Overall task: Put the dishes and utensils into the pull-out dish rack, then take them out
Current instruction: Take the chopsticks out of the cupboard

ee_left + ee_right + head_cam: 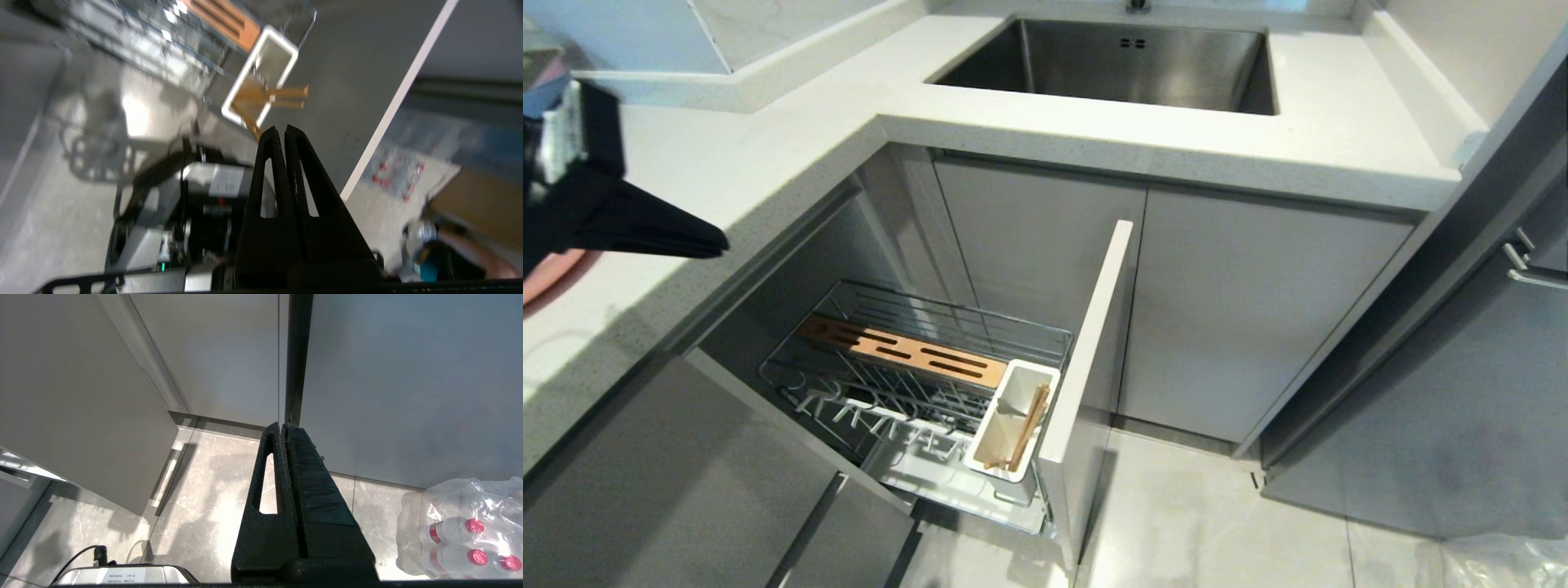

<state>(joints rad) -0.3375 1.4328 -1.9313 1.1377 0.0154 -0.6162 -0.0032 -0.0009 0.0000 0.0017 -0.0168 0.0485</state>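
Head view: the pull-out dish rack [915,367] stands drawn out of the grey cabinets below the white speckled countertop [768,163], above a pale tiled floor [1201,523], with a steel sink [1119,61] behind. It is a chrome wire basket with a slotted wooden strip [903,353] and a white cutlery caddy [1013,429], in which the wooden chopsticks [1023,431] lean. The left gripper [715,242] hovers over the counter's edge, empty, fingers pressed together. The right gripper [282,426], likewise closed and empty, hangs near the floor beside a pack of bottled water [470,535].
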